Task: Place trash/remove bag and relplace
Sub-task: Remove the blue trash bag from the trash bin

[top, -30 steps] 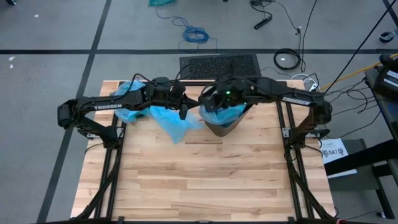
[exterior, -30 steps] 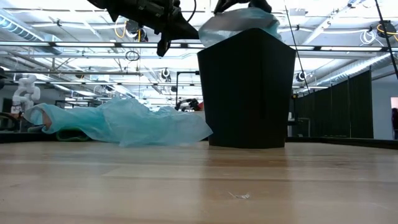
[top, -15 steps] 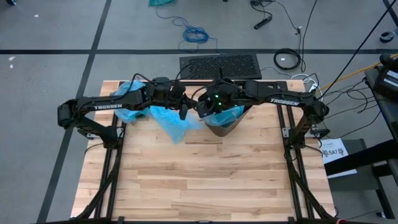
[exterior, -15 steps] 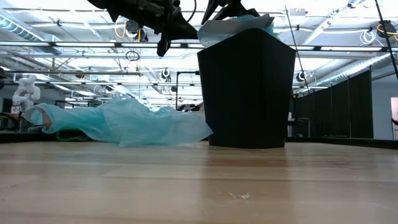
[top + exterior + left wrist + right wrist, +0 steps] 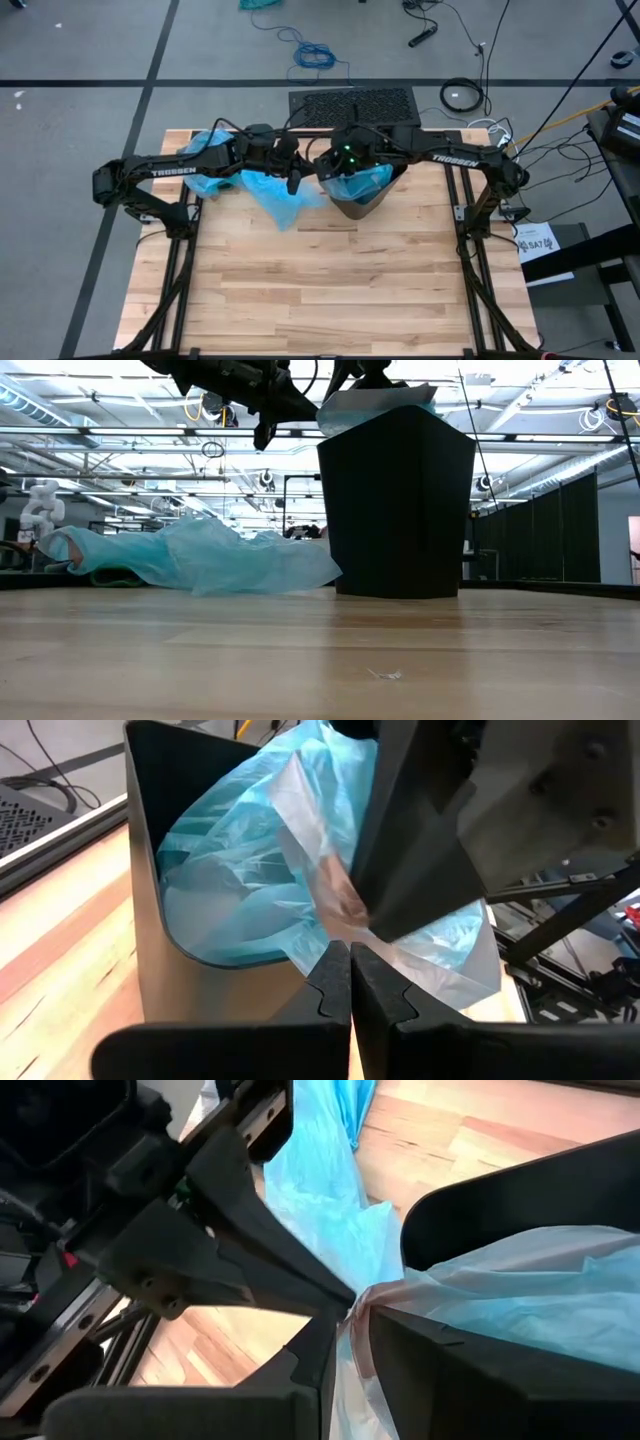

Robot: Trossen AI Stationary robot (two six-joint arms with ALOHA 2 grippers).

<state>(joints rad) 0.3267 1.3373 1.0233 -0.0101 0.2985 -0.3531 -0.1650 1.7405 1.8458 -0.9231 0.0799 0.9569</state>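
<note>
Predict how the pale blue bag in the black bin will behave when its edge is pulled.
The blue bag is thin and crumpled, so it is probably floppy and light. Its film looks smooth, perhaps slippery in the right hand. The tall bin might tip.

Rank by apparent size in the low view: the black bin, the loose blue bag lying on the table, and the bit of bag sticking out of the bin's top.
1. Black bin, though it may sit nearer the camera.
2. Loose blue bag, long but low.
3. Bag edge above the bin's rim, clearly smallest.
</note>
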